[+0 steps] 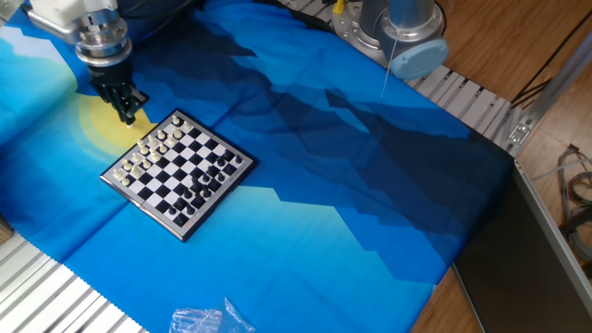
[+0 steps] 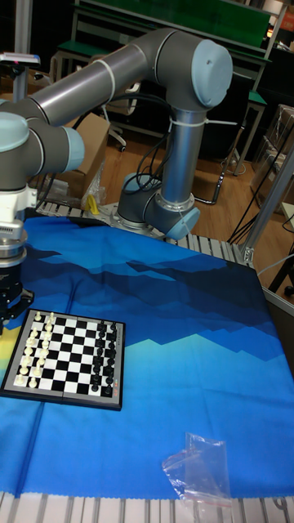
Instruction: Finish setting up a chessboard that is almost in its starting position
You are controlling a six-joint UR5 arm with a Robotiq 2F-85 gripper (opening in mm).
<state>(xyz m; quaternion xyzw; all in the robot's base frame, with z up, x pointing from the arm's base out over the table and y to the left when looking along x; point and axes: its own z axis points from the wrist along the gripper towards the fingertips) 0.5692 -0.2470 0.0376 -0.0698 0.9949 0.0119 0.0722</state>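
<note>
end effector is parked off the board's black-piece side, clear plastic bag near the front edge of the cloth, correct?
Not quite. The end effector sits off the cream-piece side of the chessboard, not the black-piece side; the tall fixed view shows it beside the cream rows, with the black pieces on the far side. The clear plastic bag does lie near the front edge of the cloth.

The chessboard (image 1: 177, 172) lies on the cloth (image 1: 305, 166) covering the table. The gripper (image 1: 127, 115) hangs just beyond the board's far corner. A crumpled plastic bag (image 2: 198, 467) lies on the cloth's near edge, well apart from the board.
</note>
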